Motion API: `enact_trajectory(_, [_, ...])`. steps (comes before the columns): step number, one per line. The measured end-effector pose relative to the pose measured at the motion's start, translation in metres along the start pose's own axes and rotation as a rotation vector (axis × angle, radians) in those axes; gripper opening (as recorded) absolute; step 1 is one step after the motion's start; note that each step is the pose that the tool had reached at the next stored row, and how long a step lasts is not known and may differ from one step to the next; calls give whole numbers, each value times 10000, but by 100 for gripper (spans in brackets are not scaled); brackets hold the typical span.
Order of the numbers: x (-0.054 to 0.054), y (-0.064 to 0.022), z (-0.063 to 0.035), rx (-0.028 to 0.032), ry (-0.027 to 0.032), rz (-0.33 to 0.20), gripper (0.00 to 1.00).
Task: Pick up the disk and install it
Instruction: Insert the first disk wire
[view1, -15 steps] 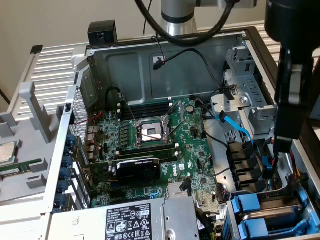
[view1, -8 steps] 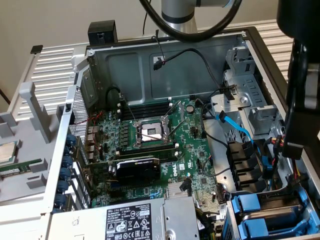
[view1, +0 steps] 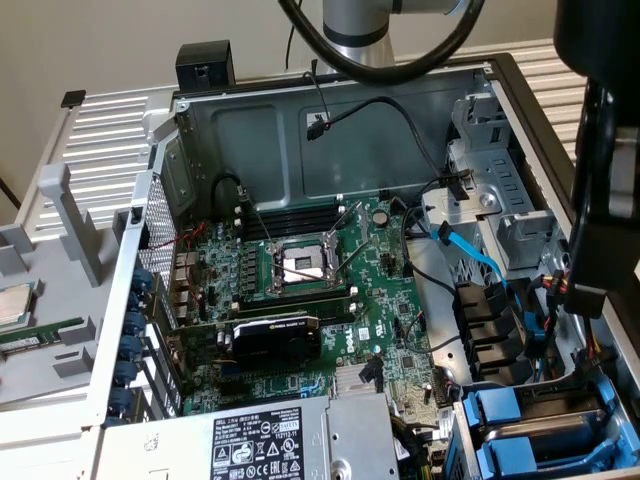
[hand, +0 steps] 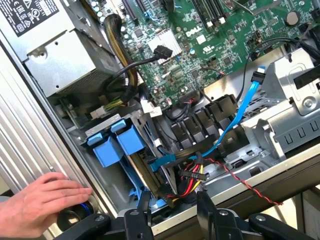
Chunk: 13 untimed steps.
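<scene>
Hovers over an open grey metal PC case (view1: 330, 110) w/ the black two-finger gripper (hand: 172, 200) spread apart, nothing btw the jaws, touching nothing. Sits above the case rim, near the drive-bay corner.

In that bay, just beside the large grey power-supply box w/ black-and-white label (hand: 65, 70): the disk, a silver-grey metal hard drive in a bright blue plastic carrier frame (hand: 131, 140). Stands edge-on, body mostly hidden. Second blue carrier front (hand: 102, 150) right alongside. Can't tell how far either is seated.

Next to the bay, toward the green motherboard (view1: 300, 300): light-blue flat data cable (hand: 245, 105) running over black plastic brackets (hand: 200, 125). Red-yellow-black wire bundle (hand: 192, 177) close by the disk's end.

Person's hand (hand: 40, 207) flat on the ribbed grey surface outside the case, fingertips at a black round part (hand: 70, 217), near one gripper finger.

At the exterior view's left, apart from the case: small square silver processor chip (view1: 15, 305).
</scene>
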<state>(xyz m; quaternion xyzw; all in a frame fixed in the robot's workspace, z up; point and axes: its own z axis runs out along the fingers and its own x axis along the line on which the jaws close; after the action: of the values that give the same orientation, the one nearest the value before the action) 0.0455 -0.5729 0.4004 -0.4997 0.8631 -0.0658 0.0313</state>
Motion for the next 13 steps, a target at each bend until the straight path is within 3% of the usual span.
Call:
enact_trajectory(9, [5,8,-1,11,-24,-76,49])
enact_trajectory(13, [7,11,-2,-8,-166,-482,49])
